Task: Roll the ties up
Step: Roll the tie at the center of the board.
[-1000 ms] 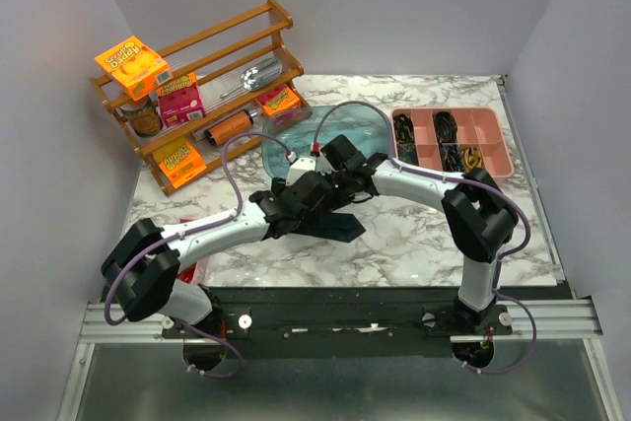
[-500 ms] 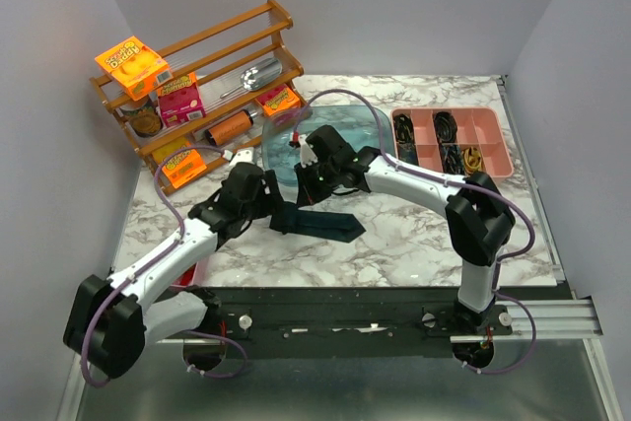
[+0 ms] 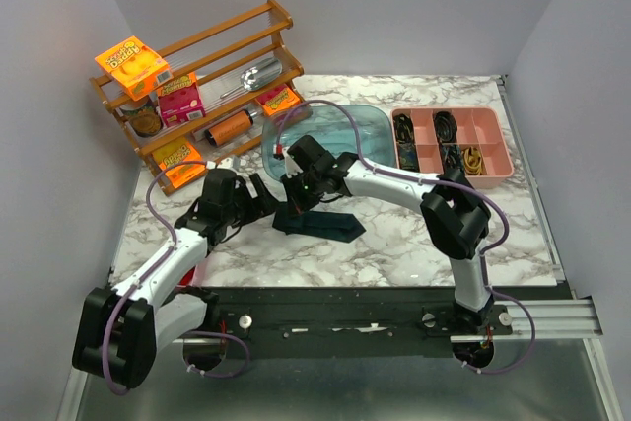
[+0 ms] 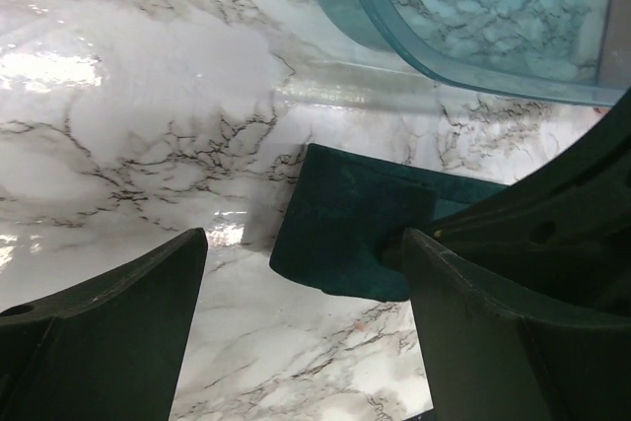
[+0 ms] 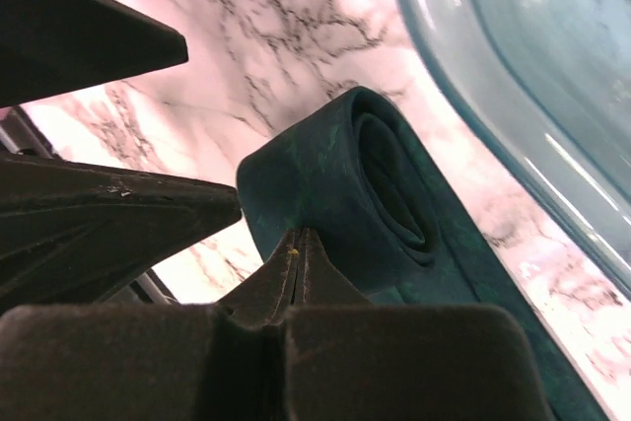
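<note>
The dark teal tie (image 3: pixel 323 224) lies on the marble table in front of the blue tub (image 3: pixel 335 135), its left end wound into a small roll (image 5: pixel 380 179). My right gripper (image 3: pixel 294 202) is shut, its tips (image 5: pixel 299 239) touching the roll's outer layer; I cannot tell whether they pinch fabric. My left gripper (image 3: pixel 258 194) is open and empty just left of the tie. In the left wrist view, the rolled end (image 4: pixel 345 234) sits just past and between the open fingers (image 4: pixel 108 322), not touching them.
A wooden rack (image 3: pixel 197 86) with boxes and cans stands at the back left. A pink divided tray (image 3: pixel 454 140) holding cables sits at the back right. The tub's rim (image 4: pixel 394 46) is just behind the tie. A red object (image 3: pixel 193 273) lies by the left arm.
My left arm has drawn back to the left, off the tie, and its gripper is now open beside it. My right gripper has moved left to the rolled end.
</note>
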`<state>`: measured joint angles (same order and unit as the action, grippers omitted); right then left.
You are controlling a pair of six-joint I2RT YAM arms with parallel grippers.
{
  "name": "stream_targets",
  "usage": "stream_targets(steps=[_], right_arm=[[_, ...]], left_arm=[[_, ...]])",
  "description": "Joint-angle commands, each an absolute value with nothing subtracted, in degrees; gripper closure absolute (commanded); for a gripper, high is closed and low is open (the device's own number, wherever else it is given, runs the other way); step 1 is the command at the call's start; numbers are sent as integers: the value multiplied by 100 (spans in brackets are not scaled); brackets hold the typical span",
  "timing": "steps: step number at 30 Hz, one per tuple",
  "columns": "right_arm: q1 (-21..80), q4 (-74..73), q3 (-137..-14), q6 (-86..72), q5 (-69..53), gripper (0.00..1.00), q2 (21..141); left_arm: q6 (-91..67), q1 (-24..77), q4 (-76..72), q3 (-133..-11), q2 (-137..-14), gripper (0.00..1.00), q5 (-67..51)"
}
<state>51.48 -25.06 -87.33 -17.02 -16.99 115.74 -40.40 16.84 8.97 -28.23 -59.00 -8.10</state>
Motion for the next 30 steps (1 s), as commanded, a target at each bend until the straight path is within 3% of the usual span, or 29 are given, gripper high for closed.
stream_targets(steps=[1, 20, 30], right_arm=[[5150, -2689, -8719, -1609, -1152, 100, 11558], [4922, -2733, -8402, -1512, -1222, 99, 11540], [4834, -2725, -8297, -1494, -1257, 100, 11523]], left_arm=[[-4034, 1644, 440, -2716, -6134, 10, -1186], [-3850, 1644, -1081, -2637, -7286, 10, -1784], [-3902, 1652, -1775, -2435, -7760, 16, -2311]])
